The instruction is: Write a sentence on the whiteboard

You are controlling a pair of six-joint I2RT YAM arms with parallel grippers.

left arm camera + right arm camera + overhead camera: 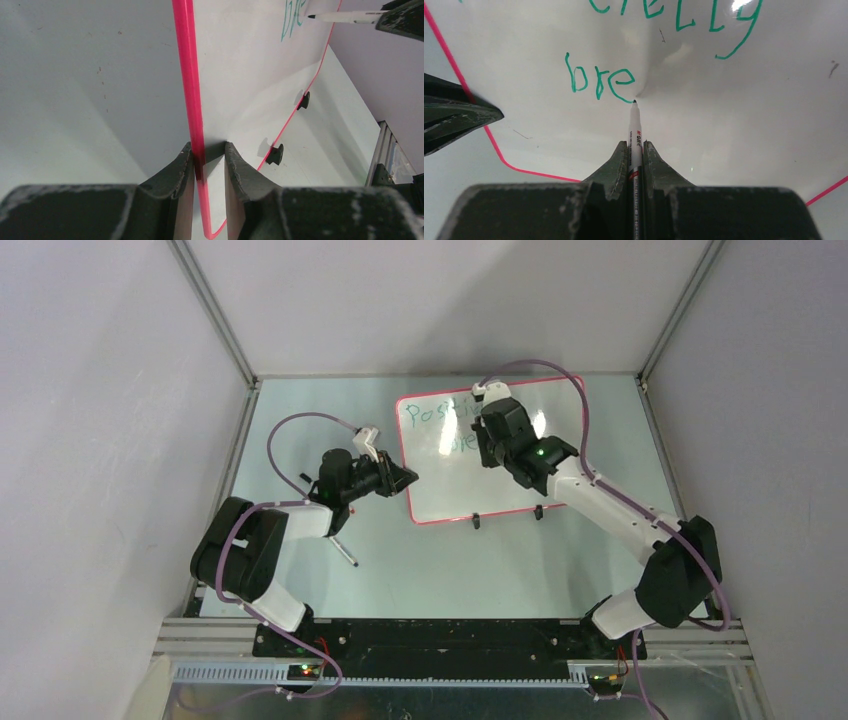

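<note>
The whiteboard (450, 485) stands tilted on two black feet (477, 522) at mid-table. Green letters of the sentence (440, 418) run along its top; in the right wrist view they read "bre" (599, 82) under an upper line. My left gripper (405, 478) is shut on the board's left red rim (187, 75), one finger on each side (208, 147). My right gripper (487, 430) is shut on a white marker (634, 130), whose tip touches the board just right of the "e". The marker also shows in the left wrist view (345, 17).
A thin grey stick (343, 548) lies on the table beside the left arm. Grey enclosure walls with metal frame posts (215, 310) close in the table at the left, back and right. The arm bases sit on a black plate (450, 635) at the near edge.
</note>
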